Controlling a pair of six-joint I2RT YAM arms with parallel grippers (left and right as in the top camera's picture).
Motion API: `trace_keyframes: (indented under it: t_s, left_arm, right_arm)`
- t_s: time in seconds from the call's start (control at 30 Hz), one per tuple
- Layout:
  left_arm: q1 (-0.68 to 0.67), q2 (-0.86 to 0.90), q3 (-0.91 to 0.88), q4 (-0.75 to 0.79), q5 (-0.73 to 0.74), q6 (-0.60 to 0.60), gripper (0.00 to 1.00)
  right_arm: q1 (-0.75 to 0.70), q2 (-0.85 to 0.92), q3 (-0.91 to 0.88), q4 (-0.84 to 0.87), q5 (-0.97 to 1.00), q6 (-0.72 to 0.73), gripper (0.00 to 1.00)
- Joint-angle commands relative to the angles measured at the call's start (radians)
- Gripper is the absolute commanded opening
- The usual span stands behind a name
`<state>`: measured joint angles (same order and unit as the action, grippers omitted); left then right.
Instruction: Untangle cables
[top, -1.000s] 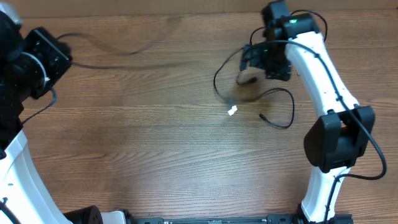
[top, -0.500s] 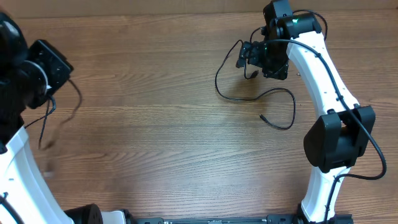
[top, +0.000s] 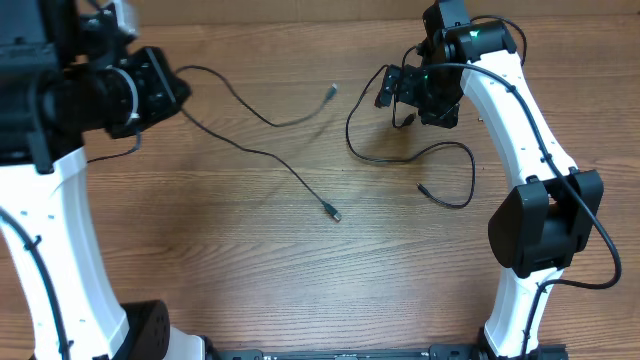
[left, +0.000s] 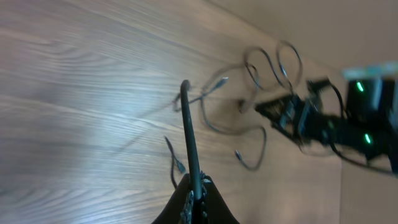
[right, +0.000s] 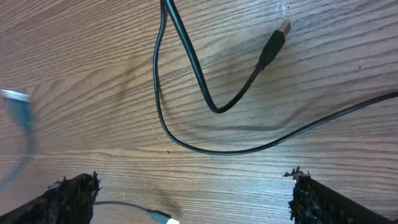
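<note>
The left tool (left: 195, 191) is pressed together, pinching a thin black cable (top: 290, 172) at the far left of the wooden counter (top: 250, 290). Two strands of it reach from the tool toward the middle of the counter, and each ends in a small plug (top: 333, 213). The right tool (right: 189, 186) is spread wide at the far right, with nothing in it. Just under it another black cable (right: 214, 111) lies in loops on the counter, apart from the first one
</note>
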<state>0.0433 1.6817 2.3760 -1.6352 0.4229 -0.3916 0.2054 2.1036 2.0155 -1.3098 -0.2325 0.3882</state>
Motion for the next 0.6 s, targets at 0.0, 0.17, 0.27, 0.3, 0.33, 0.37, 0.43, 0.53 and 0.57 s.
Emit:
trace_keyframes:
  t_s: [0.0, 0.17, 0.27, 0.3, 0.33, 0.37, 0.43, 0.53, 0.57]
  left_arm:
    - [-0.045, 0.023, 0.007, 0.007, 0.063, 0.081, 0.04]
    - [-0.064, 0.050, 0.007, -0.010, 0.004, 0.077, 0.04]
    - [-0.064, 0.072, 0.007, -0.034, 0.003, 0.078, 0.05]
    - [-0.064, 0.079, 0.007, -0.041, 0.004, 0.077, 0.05]
    - [-0.064, 0.084, 0.007, -0.045, 0.003, 0.078, 0.04]
    - [-0.064, 0.090, 0.007, -0.051, 0.000, 0.078, 0.05]
    - [-0.064, 0.097, 0.007, -0.054, -0.016, 0.078, 0.06]
    - [-0.064, 0.100, 0.006, -0.054, -0.035, 0.078, 0.10]
    - [-0.064, 0.100, 0.006, -0.054, -0.039, 0.078, 0.11]
  right_arm:
    - [0.004, -0.016, 0.000, 0.003, -0.009, 0.001, 1.00]
    - [0.004, -0.016, 0.000, -0.004, -0.009, 0.001, 1.00]
    - [0.004, -0.016, 0.000, -0.005, -0.009, 0.001, 1.00]
    - [0.004, -0.016, 0.000, -0.005, -0.009, 0.002, 1.00]
    - [0.005, -0.016, 0.000, -0.005, -0.009, 0.001, 1.00]
    - [0.008, -0.016, 0.000, -0.005, -0.009, 0.002, 1.00]
    - [0.012, -0.016, 0.000, -0.004, -0.009, 0.002, 1.00]
    - [0.019, -0.016, 0.000, -0.002, -0.008, 0.001, 1.00]
    - [0.020, -0.016, 0.000, -0.001, -0.008, 0.001, 1.00]
